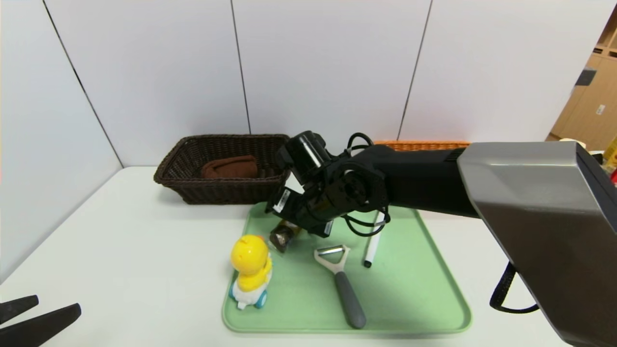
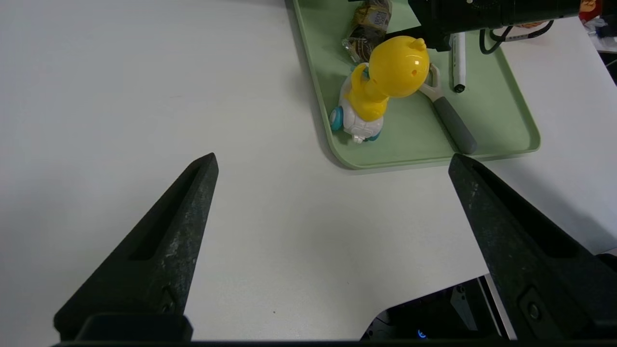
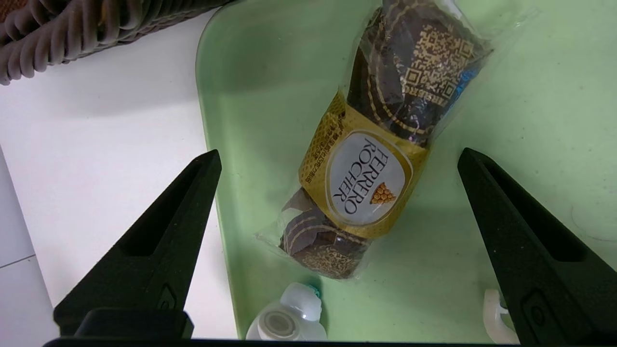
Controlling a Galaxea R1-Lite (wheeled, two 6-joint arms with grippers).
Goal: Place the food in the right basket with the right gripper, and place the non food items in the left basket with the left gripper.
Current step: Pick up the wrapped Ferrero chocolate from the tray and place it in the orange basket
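**Much of the tray's far end is masked by the right arm**

The right arm (image 1: 434, 178) covers most of the orange basket (image 1: 424, 144), leaving only a strip of rim. It also hides the upper part of the chocolate pack (image 1: 283, 234) and of the white marker (image 1: 372, 248). The left gripper (image 1: 29, 320) is cut off at the head view's lower corner.

Right arm (image 1: 434, 180) reaching in from the right across the work area, wrist bent downward. Right gripper (image 3: 337, 202) pointed down with fingers (image 3: 159, 241) spread wide, seemingly gripping nothing. Left gripper (image 2: 332, 212) parked low at the near left, jaws likewise wide apart, empty.
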